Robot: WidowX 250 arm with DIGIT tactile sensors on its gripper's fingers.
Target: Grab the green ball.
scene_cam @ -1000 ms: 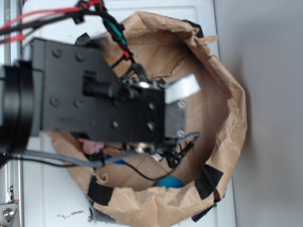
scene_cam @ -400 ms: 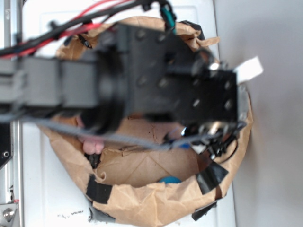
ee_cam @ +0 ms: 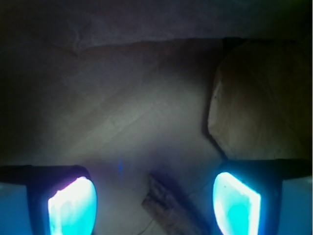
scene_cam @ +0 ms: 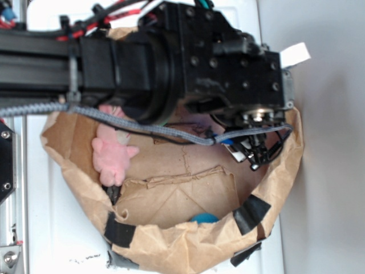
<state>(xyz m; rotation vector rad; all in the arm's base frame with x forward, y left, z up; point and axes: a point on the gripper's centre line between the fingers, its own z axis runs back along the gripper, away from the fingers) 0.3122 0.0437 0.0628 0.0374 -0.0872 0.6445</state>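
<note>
The green ball is out of view in the wrist view, and only a sliver of it shows under the arm in the exterior view. My gripper (ee_cam: 155, 205) is open in the wrist view, its two glowing cyan pads (ee_cam: 73, 205) wide apart with only brown paper and a torn paper scrap (ee_cam: 168, 208) between them. In the exterior view the black arm (scene_cam: 228, 68) reaches over the upper right part of the brown paper bag (scene_cam: 171, 242) and partly hides the fingers beneath it. A small, smooth blue-teal ball (scene_cam: 204, 217) peeks out at the bag's lower inside edge.
A pink bunny (scene_cam: 113, 154) lies inside the bag at the left. A folded paper flap (scene_cam: 177, 197) covers part of the bag's floor. Black tape patches (scene_cam: 250, 212) sit on the rim. Cables (scene_cam: 171, 134) hang across the opening.
The arm has moved up and to the right across the bag, uncovering the pink bunny and the bag's floor. The blue-teal ball has stayed in place.
</note>
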